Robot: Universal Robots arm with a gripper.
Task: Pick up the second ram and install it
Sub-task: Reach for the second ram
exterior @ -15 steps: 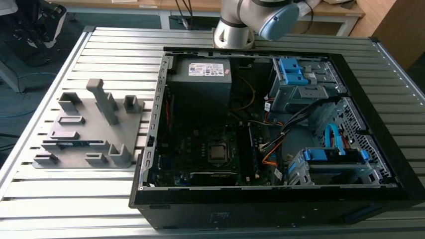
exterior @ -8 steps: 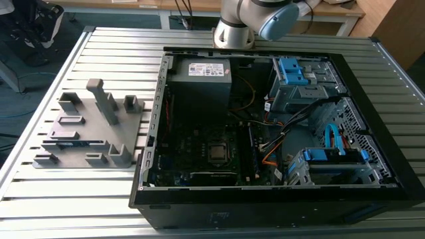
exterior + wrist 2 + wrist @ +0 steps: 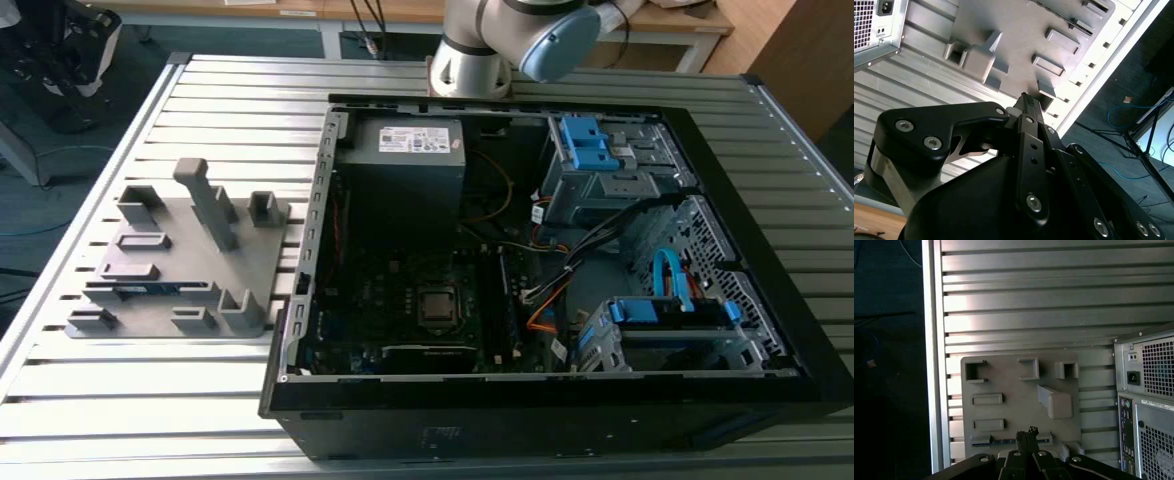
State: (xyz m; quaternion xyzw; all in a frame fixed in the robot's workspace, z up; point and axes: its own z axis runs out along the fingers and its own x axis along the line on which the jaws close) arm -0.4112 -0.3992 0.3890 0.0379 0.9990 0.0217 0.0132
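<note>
Fingers (image 3: 1023, 439) were clenched tip to tip in both wrist views (image 3: 1025, 107), with nothing visible held between them. In the first wrist view the tips lined up over the part of the grey fixture (image 3: 1014, 390) that carries the long narrow slot; their height above the fixture could not be judged. The second ram (image 3: 985, 441) sat in that slot as a thin dark strip with a bluish tint, passing behind the tips and partly hidden by them. In the exterior view the second ram (image 3: 134, 290) showed as a blue-green strip lying lengthwise across the front part of the fixture (image 3: 200, 265), ungrasped. Other pockets and raised blocks of the fixture (image 3: 1019, 35) looked unfilled; one tall post (image 3: 207, 200) stood upright near the fixture's middle. The fixture lay flat on the slatted aluminium bench (image 3: 200, 100), just beside the case, which lay on its side with the cover off and the board exposed. The case's rear panel, with its power socket and vent grille (image 3: 1149, 390), appeared beside the fixture in the first wrist view. The arm's white and blue joint (image 3: 514, 40) stood well apart from the fixture, behind the middle of the case's far long side.
</note>
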